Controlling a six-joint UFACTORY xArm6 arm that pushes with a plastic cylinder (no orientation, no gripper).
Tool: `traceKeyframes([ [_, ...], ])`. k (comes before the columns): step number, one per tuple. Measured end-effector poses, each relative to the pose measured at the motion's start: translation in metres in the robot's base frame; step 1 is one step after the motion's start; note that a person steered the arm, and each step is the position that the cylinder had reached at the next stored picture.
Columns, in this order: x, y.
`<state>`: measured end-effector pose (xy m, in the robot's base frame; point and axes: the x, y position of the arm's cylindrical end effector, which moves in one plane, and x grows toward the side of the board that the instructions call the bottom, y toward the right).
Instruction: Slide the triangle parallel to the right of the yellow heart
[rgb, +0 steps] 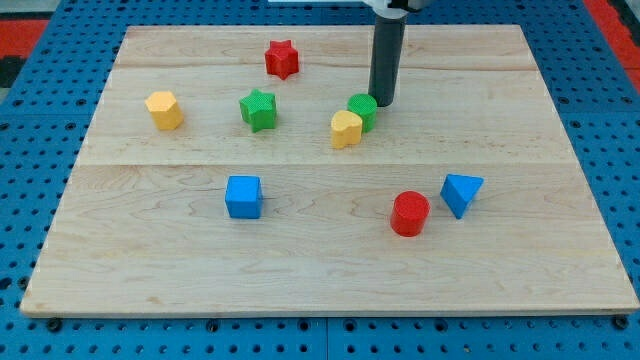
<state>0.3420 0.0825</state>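
My tip (382, 103): the bare lower end of a dark, smooth round rod; it has no jaws and holds nothing, and rests on the board just beside the green cylinder's right edge, possibly touching it.
Blue triangle (461, 192): the block to move; well below my tip and toward the view's right, beside the red cylinder (410, 213).
Yellow heart (346, 129): just below-left of my tip, touching the green cylinder (362, 110).
Step in hand, as I judge it: travel round to the triangle's lower side without nudging heart or green cylinder, then push it upward until level with the heart, on its right.
Care: a wedge may pivot; press on a flat face near its middle.
Blocks: matte, finely ribbed, like printed plastic.
Others left of my tip: green star (258, 108), red star (282, 59), yellow hexagonal block (164, 109), blue cube (243, 196).
Board (520, 270): pale planked wood, smooth.
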Motion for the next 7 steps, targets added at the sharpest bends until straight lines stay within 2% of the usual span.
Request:
traceKeyframes([
  [1, 0.021, 0.068],
  [2, 0.066, 0.130],
  [4, 0.108, 0.135],
  [5, 0.168, 0.124],
  [6, 0.171, 0.124],
  [7, 0.188, 0.072],
])
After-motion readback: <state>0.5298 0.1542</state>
